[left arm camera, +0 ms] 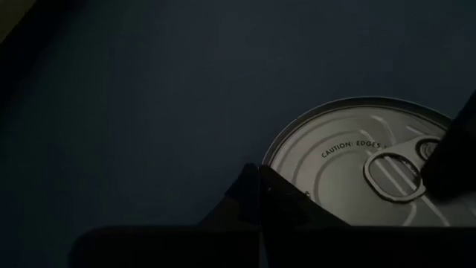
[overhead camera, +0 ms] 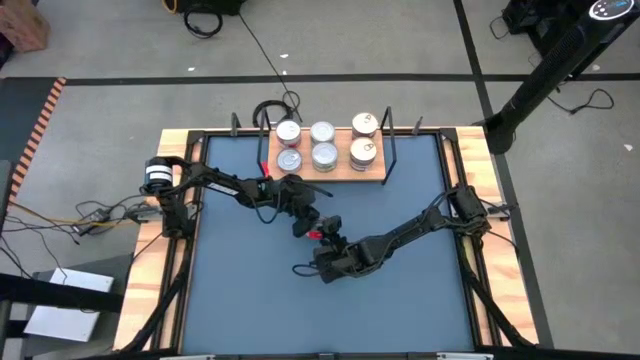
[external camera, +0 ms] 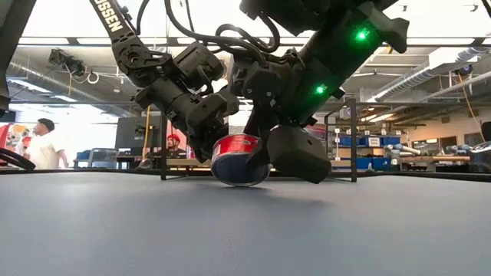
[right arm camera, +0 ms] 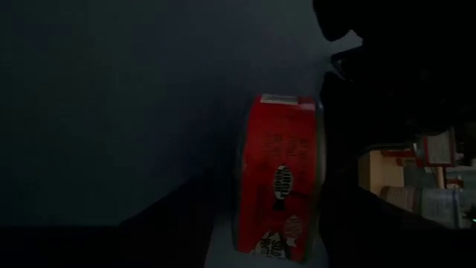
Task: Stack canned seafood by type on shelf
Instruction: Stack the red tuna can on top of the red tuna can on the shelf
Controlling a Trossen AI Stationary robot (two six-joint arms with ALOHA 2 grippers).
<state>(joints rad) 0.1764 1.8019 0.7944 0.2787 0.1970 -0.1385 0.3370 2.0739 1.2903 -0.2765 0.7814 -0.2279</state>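
A red can (external camera: 239,159) sits mid-table, tipped up on its edge, not flat, lid facing the left gripper (external camera: 205,126). Both grippers meet at it; L is just beside the lid, fingers squeezed tight w/ nothing in them. R gripper (external camera: 265,157) has its fingers around the can's sides, closing in, grip not sure yet. Shelf (overhead camera: 330,168) is near, at the far side, w/ six cans (overhead camera: 323,144) on it. Lid reads "CAUTION: EDGES"; "TROSSEN" partly shows on L arm.
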